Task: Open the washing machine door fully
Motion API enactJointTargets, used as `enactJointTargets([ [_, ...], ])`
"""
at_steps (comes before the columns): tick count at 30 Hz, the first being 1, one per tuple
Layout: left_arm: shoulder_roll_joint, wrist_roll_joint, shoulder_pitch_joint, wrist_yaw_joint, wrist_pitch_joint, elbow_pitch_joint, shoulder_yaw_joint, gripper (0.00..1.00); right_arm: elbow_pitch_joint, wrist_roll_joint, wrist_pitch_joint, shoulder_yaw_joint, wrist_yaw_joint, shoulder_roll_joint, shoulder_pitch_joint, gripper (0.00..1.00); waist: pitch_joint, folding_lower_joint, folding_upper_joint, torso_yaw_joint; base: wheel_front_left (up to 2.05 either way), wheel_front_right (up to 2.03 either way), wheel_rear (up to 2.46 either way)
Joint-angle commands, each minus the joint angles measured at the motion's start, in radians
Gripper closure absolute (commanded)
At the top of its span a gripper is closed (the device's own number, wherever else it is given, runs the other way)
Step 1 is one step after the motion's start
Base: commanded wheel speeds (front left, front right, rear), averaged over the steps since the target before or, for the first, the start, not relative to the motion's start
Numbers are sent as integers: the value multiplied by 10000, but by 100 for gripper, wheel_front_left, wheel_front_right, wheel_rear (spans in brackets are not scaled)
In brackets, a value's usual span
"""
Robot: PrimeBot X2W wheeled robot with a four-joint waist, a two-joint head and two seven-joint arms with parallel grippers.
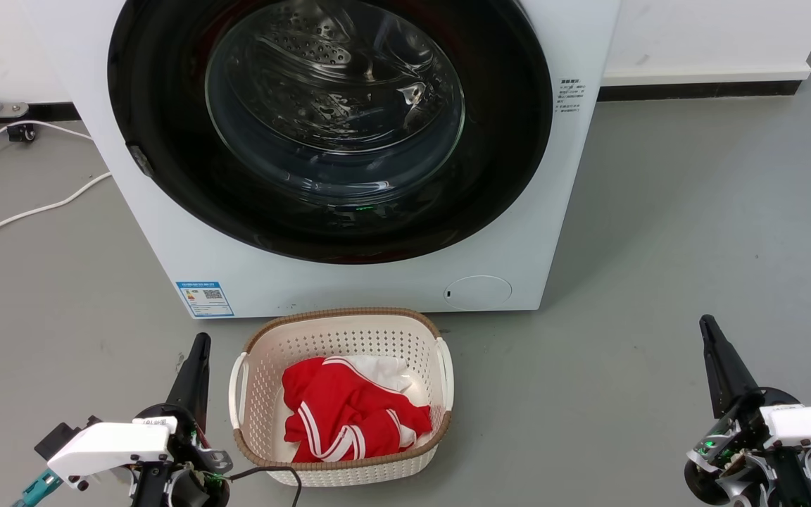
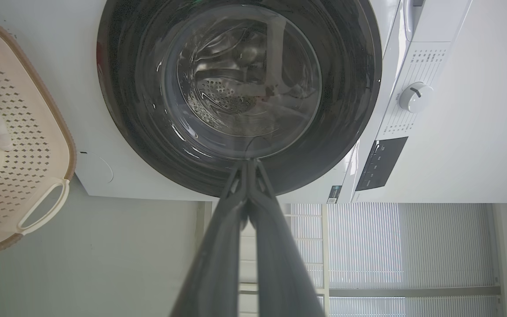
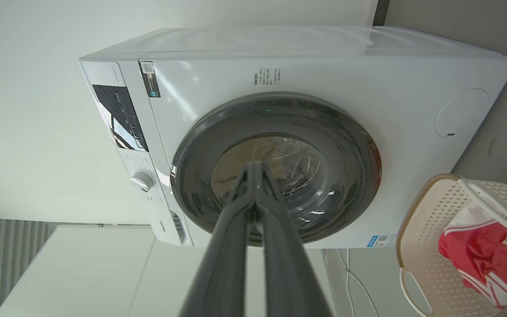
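Observation:
The washing machine door [image 1: 166, 141] is round, with a wide glossy black rim and a bulging clear glass centre; it lies flush against the white washer front, closed. The same door [image 2: 139, 88] faces the left wrist view, and in the right wrist view the door [image 3: 192, 185] also sits flat on the washer. My left gripper [image 1: 200, 341] is low at the left, shut, well short of the washer. My right gripper [image 1: 705, 322] is low at the right, shut too, with floor between it and the machine. Neither holds anything.
A cream laundry basket [image 1: 338, 318] with red and white clothing [image 1: 349, 412] stands on the floor just before the washer, between my grippers. White cables [image 1: 32, 208] run over the grey floor at the left. A small round white flap [image 1: 477, 291] sits low on the washer front.

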Motion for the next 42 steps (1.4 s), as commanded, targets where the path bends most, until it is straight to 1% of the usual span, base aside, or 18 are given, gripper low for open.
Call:
enactJointTargets([
  [1,-13,9,-80,-28,43,14,19,100,18,-42,33,-24,-3,28,-127,100,0,0,-1,0,0,0,0],
  [42,-57,75,-87,-28,90,14,82,100,21,-93,85,-88,-3,79,-133,100,0,0,-1,0,0,0,0],
])
